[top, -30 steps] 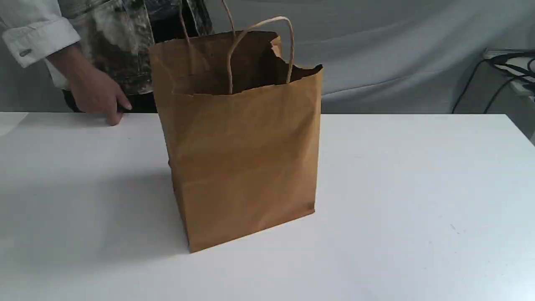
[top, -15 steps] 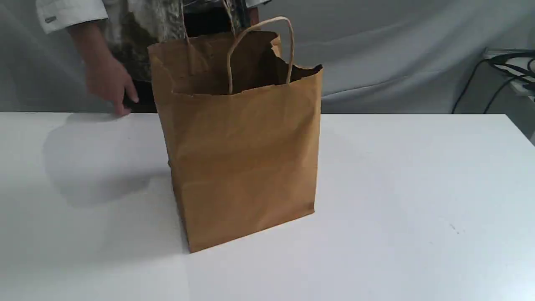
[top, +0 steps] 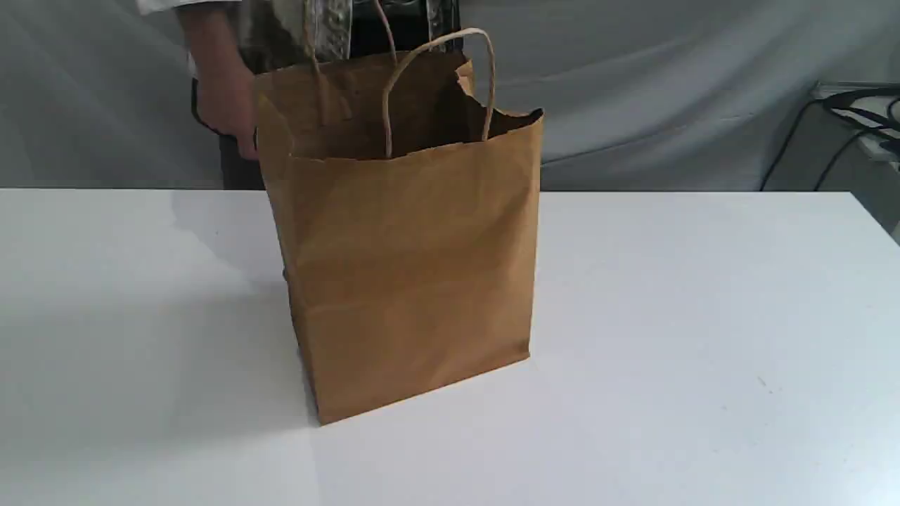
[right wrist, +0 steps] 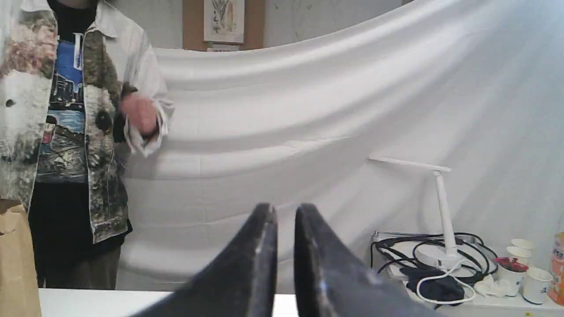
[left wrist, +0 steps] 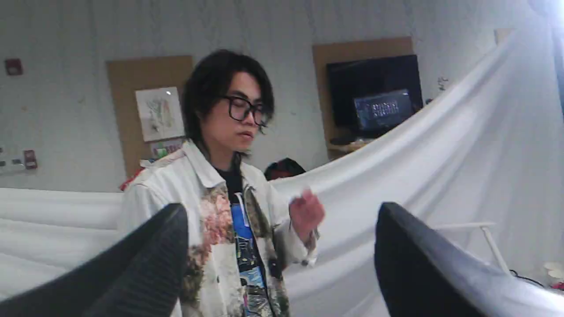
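A brown paper bag point(top: 408, 239) with twisted paper handles point(top: 436, 77) stands upright and open on the white table point(top: 703, 316); its top rim is torn at the back right. Its edge shows in the right wrist view as the paper bag point(right wrist: 15, 259). Neither arm appears in the exterior view. My left gripper point(left wrist: 282, 220) is open, its fingers wide apart, raised and facing a person, with nothing between them. My right gripper point(right wrist: 285, 215) is shut with nothing in it, pointing over the table toward the white drape.
A person point(top: 295, 28) in a white patterned jacket stands behind the table, one hand point(top: 228, 105) by the bag's back left corner. A side table point(right wrist: 440, 259) holds a white lamp, black cables and paper cups. A white drape point(top: 668, 84) hangs behind.
The person's hand has lifted off the table's back left edge and moved right, up beside the bag's back corner. The bag has not moved.
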`<act>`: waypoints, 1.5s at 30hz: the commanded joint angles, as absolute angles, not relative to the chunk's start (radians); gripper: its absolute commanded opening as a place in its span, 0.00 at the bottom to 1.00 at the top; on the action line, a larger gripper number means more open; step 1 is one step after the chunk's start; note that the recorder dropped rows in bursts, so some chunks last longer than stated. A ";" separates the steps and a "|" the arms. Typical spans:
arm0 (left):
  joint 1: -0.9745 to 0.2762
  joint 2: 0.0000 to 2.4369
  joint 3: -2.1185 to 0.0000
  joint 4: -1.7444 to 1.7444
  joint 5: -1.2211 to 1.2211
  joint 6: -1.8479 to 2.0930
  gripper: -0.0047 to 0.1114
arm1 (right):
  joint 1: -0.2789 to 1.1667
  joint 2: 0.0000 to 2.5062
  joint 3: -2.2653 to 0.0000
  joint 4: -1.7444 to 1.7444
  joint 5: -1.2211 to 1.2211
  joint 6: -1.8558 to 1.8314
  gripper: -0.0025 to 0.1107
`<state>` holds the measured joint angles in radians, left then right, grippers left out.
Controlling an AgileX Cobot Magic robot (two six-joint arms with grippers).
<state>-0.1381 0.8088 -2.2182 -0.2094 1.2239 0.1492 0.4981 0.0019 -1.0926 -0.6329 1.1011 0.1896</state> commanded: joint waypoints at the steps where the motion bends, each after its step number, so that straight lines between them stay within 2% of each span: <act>1: -0.138 0.711 -2.121 -0.143 1.221 0.134 0.58 | 0.502 0.000 -1.090 -0.643 1.106 0.190 0.09; 11: -0.138 0.443 -1.798 -0.064 1.212 0.075 0.58 | 0.580 0.000 -1.090 -0.639 1.110 0.214 0.09; 17: -0.138 0.297 -1.512 -0.068 1.121 0.035 0.58 | 0.620 0.000 -1.090 -0.595 1.121 0.217 0.09; 25: -0.138 0.137 -1.018 -0.149 0.773 0.022 0.58 | 0.620 0.000 -1.090 -0.584 1.125 0.218 0.09; 31: -0.138 0.107 -0.721 -0.184 0.529 0.022 0.58 | 0.620 0.000 -1.030 -0.584 1.125 0.218 0.09; 35: -0.138 0.107 -0.566 -0.194 0.347 0.024 0.58 | 0.620 0.000 -0.920 -0.584 1.082 0.218 0.09; 40: -0.138 0.107 -0.403 -0.230 0.131 0.024 0.58 | 0.620 0.000 -0.757 -0.584 0.900 0.275 0.09; 45: -0.138 0.107 -0.281 -0.230 0.022 0.024 0.58 | 0.620 0.000 -0.611 -0.661 0.848 0.391 0.09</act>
<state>-0.1381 0.1091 -0.3094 -0.2187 0.0685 0.0332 0.6161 -0.0002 -0.6586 -0.6219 0.8753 0.3424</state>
